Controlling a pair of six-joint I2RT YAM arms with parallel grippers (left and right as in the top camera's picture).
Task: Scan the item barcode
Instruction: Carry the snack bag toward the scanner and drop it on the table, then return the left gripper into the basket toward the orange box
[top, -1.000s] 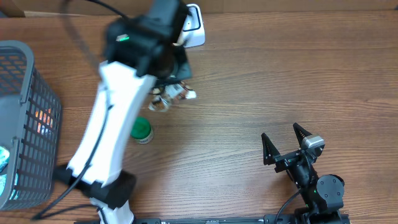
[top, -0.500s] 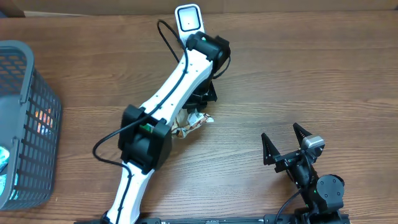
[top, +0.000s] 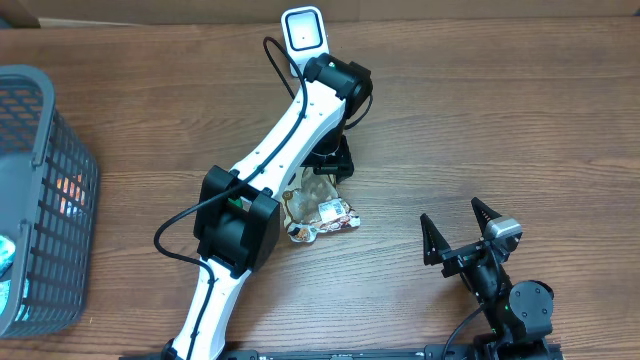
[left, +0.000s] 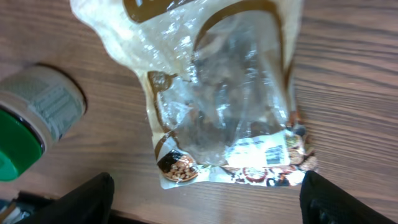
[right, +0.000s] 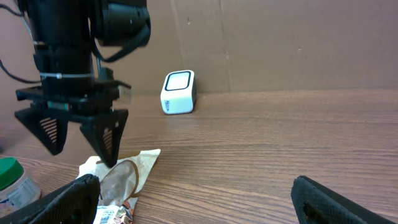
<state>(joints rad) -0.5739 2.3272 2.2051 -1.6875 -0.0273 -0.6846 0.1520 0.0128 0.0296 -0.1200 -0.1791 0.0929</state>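
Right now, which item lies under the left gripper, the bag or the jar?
The bag, a clear packet with a barcode label, lies flat below the open left gripper. The green-lidded jar sits off to one side.

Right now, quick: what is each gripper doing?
Left gripper: open over the snack bag, holding nothing.
Right gripper: open, empty.

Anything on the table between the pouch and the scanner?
Nothing on the table: bare wood runs from the pouch to the scanner. Only the left end effector hangs open above the pouch's scanner-side edge. The jar sits off to one side.
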